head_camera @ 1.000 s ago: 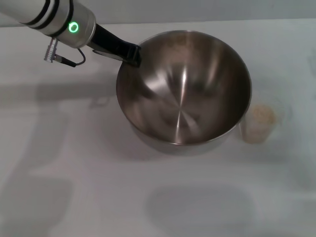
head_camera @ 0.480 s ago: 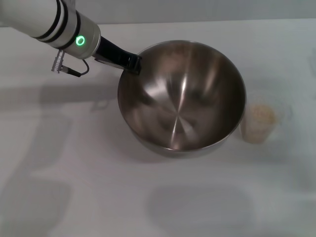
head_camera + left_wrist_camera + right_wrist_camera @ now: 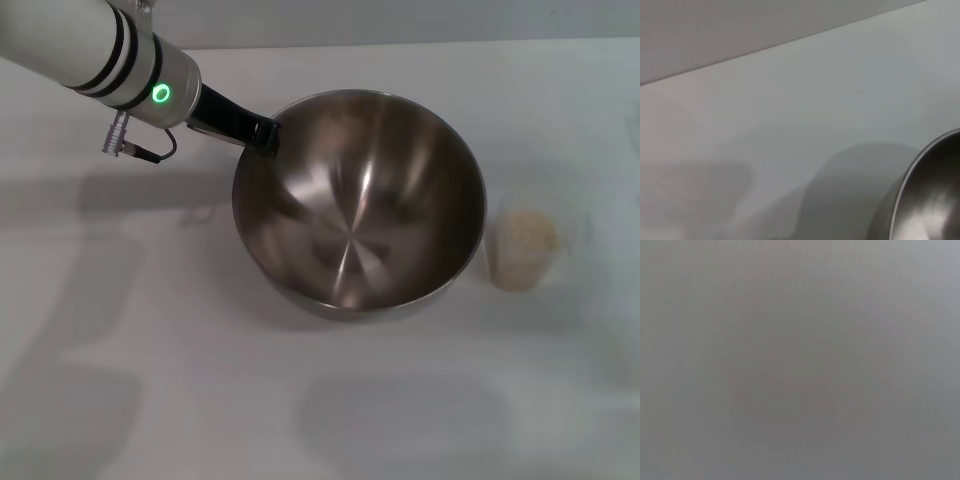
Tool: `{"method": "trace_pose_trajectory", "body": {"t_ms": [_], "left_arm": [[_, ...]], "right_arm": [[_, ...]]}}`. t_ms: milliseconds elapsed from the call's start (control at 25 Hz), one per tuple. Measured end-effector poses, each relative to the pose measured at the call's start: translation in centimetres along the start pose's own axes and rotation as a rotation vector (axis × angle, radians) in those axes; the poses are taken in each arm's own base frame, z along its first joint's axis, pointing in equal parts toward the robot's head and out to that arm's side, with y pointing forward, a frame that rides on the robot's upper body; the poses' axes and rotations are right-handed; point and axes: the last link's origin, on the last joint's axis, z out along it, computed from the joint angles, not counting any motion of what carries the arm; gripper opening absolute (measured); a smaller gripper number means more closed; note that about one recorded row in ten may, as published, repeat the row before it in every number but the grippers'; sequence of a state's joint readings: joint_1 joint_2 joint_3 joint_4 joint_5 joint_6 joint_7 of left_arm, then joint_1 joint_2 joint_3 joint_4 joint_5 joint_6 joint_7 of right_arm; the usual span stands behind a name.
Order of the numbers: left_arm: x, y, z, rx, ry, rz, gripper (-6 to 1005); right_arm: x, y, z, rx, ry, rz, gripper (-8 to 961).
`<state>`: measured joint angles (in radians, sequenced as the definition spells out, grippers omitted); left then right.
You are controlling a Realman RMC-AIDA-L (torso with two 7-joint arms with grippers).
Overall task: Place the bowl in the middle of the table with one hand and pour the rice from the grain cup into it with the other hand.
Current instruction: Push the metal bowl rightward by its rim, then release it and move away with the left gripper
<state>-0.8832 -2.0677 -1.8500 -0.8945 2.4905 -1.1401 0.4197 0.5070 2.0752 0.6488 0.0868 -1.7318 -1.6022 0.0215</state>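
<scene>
The steel bowl (image 3: 358, 205) is tilted and held a little above the white table (image 3: 150, 350) near its middle. My left gripper (image 3: 268, 134) is shut on the bowl's far-left rim, with the white arm reaching in from the upper left. In the left wrist view the bowl (image 3: 935, 195) shows only as a curved rim at one corner. The clear grain cup (image 3: 522, 243) stands upright just right of the bowl, holding the pale rice (image 3: 528, 236). My right gripper is out of view; its wrist view shows only plain grey.
The bowl's shadow falls on the table beneath and left of it. The grain cup stands close to the bowl's right side, with a narrow gap between them.
The bowl has shifted slightly left and toward me with the left gripper on its rim, opening a small gap from the cup. The cup has not moved.
</scene>
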Motion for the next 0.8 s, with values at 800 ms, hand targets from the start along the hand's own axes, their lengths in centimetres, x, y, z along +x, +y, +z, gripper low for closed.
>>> {"method": "trace_pose_trajectory", "body": {"t_ms": [800], "left_arm": [[-0.10, -0.83, -0.02, 0.019, 0.022, -0.005, 104]], "right_arm": [[-0.05, 0.07, -0.02, 0.001, -0.004, 0.004, 752]]}}
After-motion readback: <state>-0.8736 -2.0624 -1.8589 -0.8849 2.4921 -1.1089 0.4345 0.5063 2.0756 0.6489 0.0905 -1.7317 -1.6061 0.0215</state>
